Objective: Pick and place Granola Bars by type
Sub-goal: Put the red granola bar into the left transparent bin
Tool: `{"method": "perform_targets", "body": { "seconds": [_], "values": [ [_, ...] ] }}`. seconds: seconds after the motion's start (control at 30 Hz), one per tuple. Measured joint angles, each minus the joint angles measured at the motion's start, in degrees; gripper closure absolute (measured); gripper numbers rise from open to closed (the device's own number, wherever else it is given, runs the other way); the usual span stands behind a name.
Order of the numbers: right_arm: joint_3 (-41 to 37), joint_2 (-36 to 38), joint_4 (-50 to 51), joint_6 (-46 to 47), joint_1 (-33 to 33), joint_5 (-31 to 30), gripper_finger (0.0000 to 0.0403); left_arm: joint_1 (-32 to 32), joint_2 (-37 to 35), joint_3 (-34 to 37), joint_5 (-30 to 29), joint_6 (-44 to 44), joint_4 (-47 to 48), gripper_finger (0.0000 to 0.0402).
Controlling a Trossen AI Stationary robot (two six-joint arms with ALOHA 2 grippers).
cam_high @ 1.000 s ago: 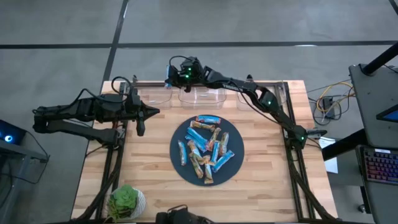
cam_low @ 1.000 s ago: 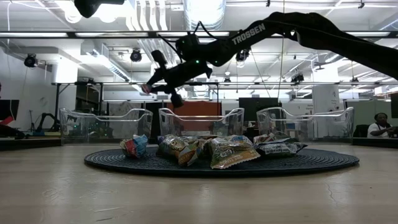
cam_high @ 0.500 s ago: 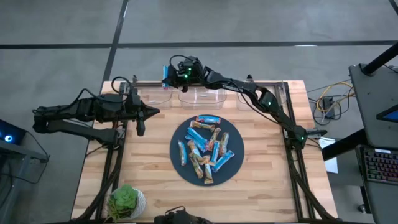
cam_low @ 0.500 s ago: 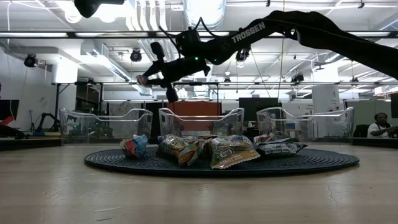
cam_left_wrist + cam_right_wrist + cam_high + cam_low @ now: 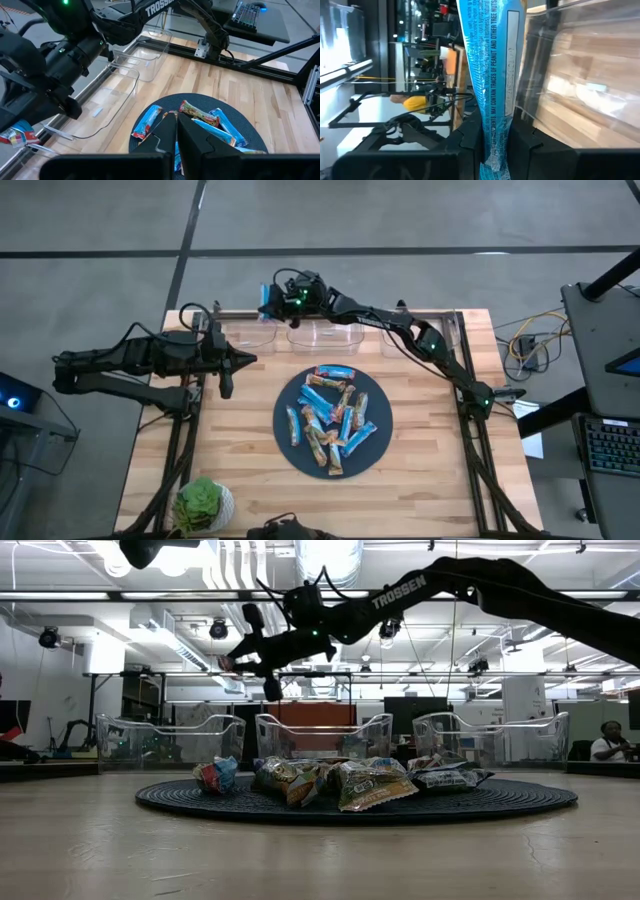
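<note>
One blue granola bar (image 5: 492, 75) is pinched by the right gripper (image 5: 268, 301) above the left clear bin (image 5: 243, 333) (release is due next); left gripper (image 5: 247, 359) pressed together.

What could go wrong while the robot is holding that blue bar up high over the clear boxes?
The right pincer grips the blue bar only at one end, so it might slip out before it is let go. It hangs near the edge of the left clear bin, so it might land outside. The left pincer waits shut beside the plate.
</note>
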State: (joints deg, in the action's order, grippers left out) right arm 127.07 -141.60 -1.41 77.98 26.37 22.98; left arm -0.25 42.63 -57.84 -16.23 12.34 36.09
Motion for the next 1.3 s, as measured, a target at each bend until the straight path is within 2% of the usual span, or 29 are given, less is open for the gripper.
{"method": "perform_targets", "body": {
  "seconds": [0.23,1.3],
  "values": [
    [-0.66,0.0,4.39,-2.45,0.04,-0.46,0.0349,0.0,-0.01,0.0,0.0,0.09,-0.02,0.0401],
    [-1.29,-0.02,2.47,-2.24,-0.48,0.02,0.0349,0.0,0.0,0.0,0.0,0.09,-0.02,0.0401]
  ]
}}
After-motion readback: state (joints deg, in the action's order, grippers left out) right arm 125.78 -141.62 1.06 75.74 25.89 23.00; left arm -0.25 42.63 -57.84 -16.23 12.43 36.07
